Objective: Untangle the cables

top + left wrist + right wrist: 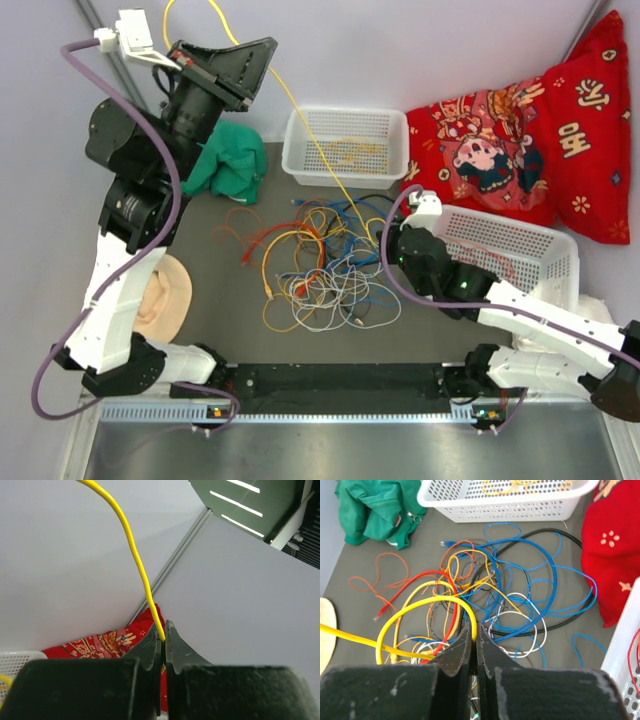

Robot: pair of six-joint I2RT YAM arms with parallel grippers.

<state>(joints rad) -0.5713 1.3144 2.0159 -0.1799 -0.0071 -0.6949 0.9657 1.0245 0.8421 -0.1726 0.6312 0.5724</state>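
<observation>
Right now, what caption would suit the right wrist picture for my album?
Right hand pinches a yellow cable above a tangled heap of blue, red and orange cables.

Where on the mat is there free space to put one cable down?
Bare mat lies between the beige object and the cable tangle, and in a narrow strip between the tangle and the black rail. The centre is crowded.

The cables lie heaped in the middle of the desk. Behind them stands a basket, with a cloth to its left. A second basket sits right of the heap, a cushion behind it.
</observation>
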